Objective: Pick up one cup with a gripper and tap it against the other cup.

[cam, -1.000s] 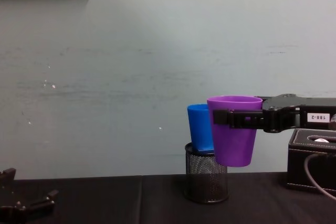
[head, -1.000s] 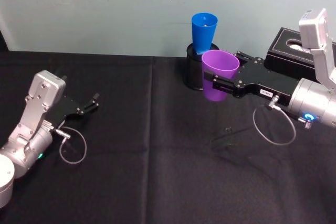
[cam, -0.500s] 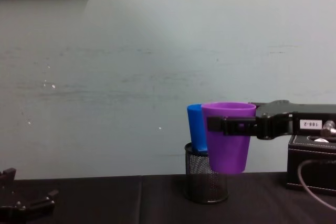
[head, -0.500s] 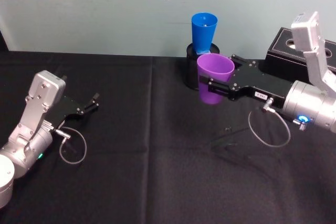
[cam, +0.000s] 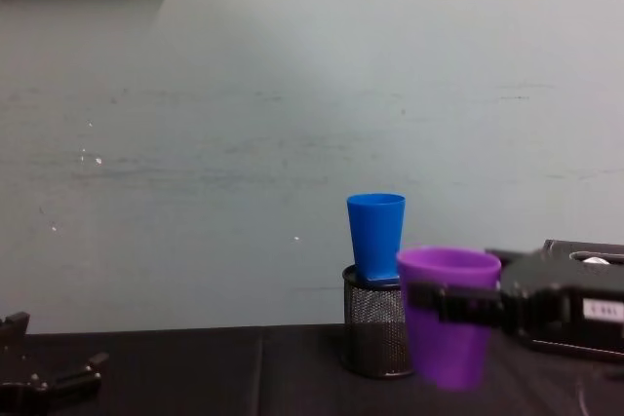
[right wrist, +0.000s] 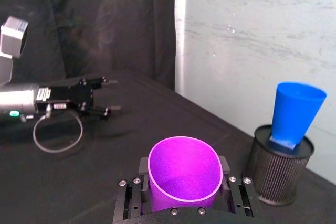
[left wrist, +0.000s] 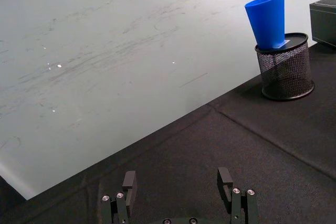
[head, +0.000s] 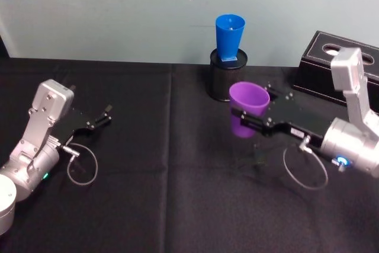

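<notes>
My right gripper (head: 249, 118) is shut on the purple cup (head: 247, 108), holding it upright well above the black cloth, in front of and slightly right of the blue cup (head: 229, 37). In the chest view the purple cup (cam: 447, 328) hangs lower than the blue cup (cam: 375, 236) and apart from it. The blue cup stands on a black wire-mesh pen holder (head: 228, 75) by the back wall. In the right wrist view the purple cup (right wrist: 182, 173) sits between the fingers (right wrist: 129, 195), with the blue cup (right wrist: 294, 112) beyond. My left gripper (head: 100, 119) rests open at the table's left.
A black box (head: 331, 57) with openings in its lid stands at the back right, behind my right arm. The mesh holder (left wrist: 285, 65) shows far off in the left wrist view. Black cloth (head: 166, 164) covers the table up to the pale wall.
My right gripper has pulled the purple cup back from the blue cup and lowered it toward the table. The left arm has stayed still.
</notes>
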